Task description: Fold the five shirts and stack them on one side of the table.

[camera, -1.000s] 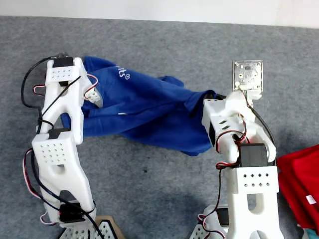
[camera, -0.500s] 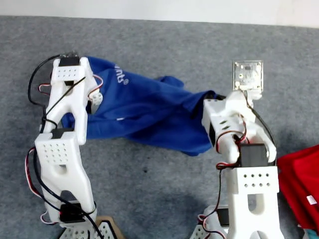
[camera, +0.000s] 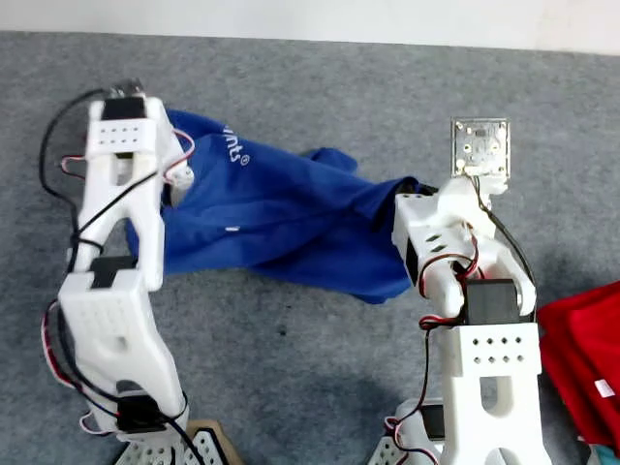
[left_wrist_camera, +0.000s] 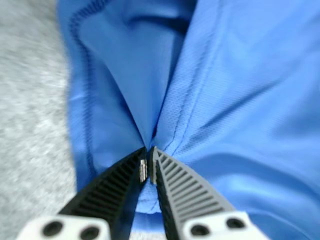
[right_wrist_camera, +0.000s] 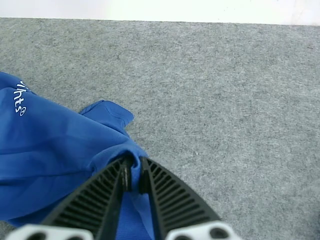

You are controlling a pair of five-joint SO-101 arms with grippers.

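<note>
The high view looks steeply down over the grey table (camera: 320, 68) and both arms. Each wrist view looks along its own gripper, the left gripper (left_wrist_camera: 148, 152) and the right gripper (right_wrist_camera: 133, 162), from close up. All three views share the blue shirt (camera: 281, 213).

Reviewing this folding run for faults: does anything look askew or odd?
Nothing looks damaged. The blue shirt is crumpled and skewed rather than flat. It is stretched between the left end effector and the right end effector, each shut on a pinch of its cloth.
</note>
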